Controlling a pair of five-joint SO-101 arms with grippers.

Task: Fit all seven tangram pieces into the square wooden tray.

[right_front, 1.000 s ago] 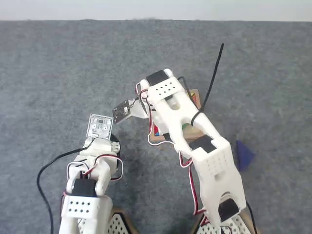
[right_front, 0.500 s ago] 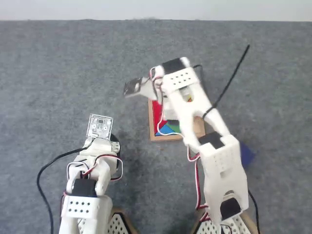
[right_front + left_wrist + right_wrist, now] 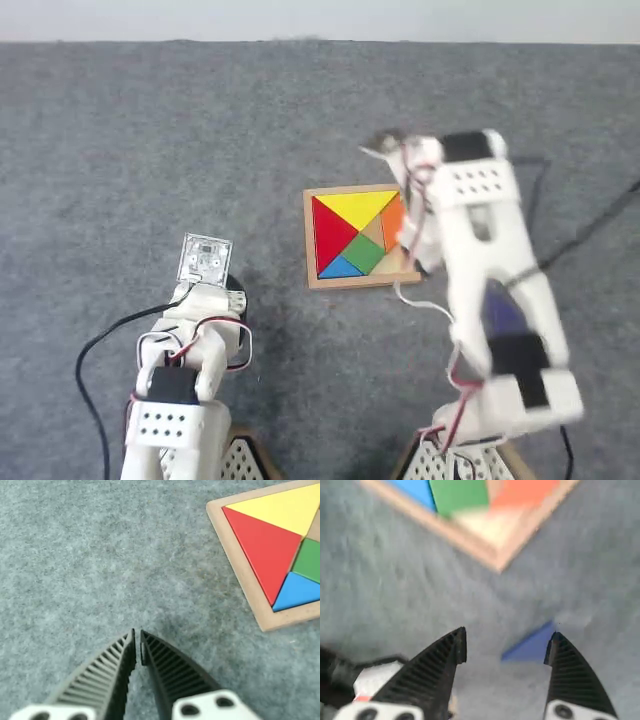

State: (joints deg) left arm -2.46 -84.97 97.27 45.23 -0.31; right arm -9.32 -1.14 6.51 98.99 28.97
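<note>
Two white SO-101 arms stand side by side at a table covered edge to edge in mottled grey felt, with a pale, plain strip of wall running behind its far edge. Near the middle of the felt lies the square wooden tray, flat and holding a large yellow triangular piece, a large red triangular piece, a green piece, a small light-blue triangular piece and an orange piece. Bare pale wood shows at the tray's corner nearest the right arm. A dark blue triangular piece lies flat on the felt outside that corner, near the tray but not touching it. The right end effector hangs above the tray's right edge with its black ribbed fingers spread wide, holding nothing. The left end effector sits low over bare felt well to the side of the tray, on the red piece's side, with its fingertips pressed almost together and nothing between them. A black cable trails across the felt beside the left arm's base.
</note>
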